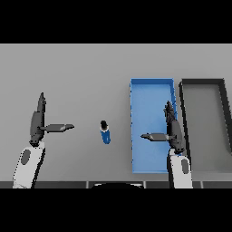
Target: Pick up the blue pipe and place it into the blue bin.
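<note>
1. One grey table (81,72).
2. One blue bin (149,97), 3 o'clock; one dark bin (201,82) beside it.
3. Right hand (173,131) over blue bin, fingers straight, thumb apart, holding nothing.
4. Left hand (37,123), 9 o'clock, likewise spread, empty.
5. One blue pipe (105,132), centre, on the table, untouched.

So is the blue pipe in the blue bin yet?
No. The blue pipe sits on the grey table, left of the blue bin, untouched.
</note>
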